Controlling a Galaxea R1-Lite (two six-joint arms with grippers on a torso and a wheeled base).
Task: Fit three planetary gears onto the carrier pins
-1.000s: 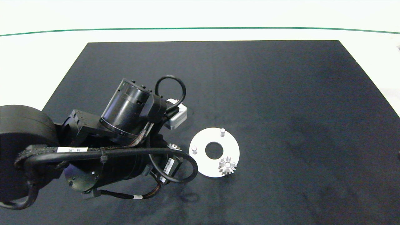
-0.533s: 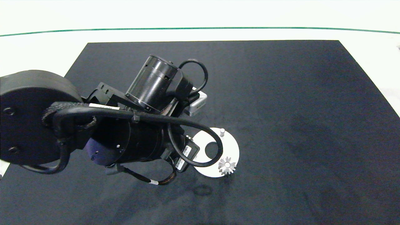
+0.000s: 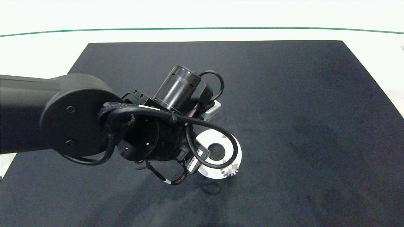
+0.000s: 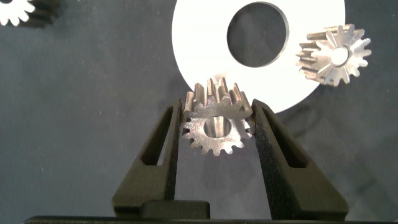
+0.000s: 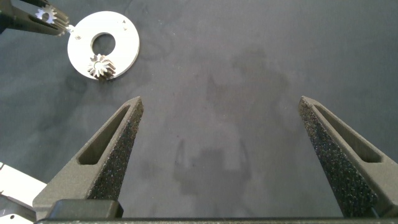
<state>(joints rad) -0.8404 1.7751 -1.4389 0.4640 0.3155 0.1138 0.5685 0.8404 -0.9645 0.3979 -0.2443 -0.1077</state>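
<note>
Head view showed the left arm [image 3: 94, 126] reaching in from the left over the black mat [image 3: 284, 110], its wrist covering the near-left part of the white carrier disc [image 3: 237, 150]. One planetary gear [image 3: 230, 170] sat on the disc at its near edge, seated on a pin.

Left wrist view showed the left gripper [image 4: 216, 124] clamped on a second silvery planetary gear [image 4: 217, 118], one grey finger [image 4: 165, 140] pressed on each side of its teeth, the round centre hole facing the camera. That held gear hung above the mat just beside the disc's rim [image 4: 186, 56], overlapping the edge slightly. The seated gear [image 4: 334, 55] stood at the disc's edge beyond the large central hole [image 4: 259, 33]. A third gear [image 4: 13, 9] lay on the mat well apart from the disc, only partly in view.

Right wrist view showed the right gripper [image 5: 224, 143] with its fingers spread wide and empty, hanging over bare mat well away from the disc [image 5: 124, 46]. From there two bare carrier pins [image 5: 126, 23] could be made out as small pegs on the disc, with the held gear [image 5: 45, 14] near its rim.
</note>
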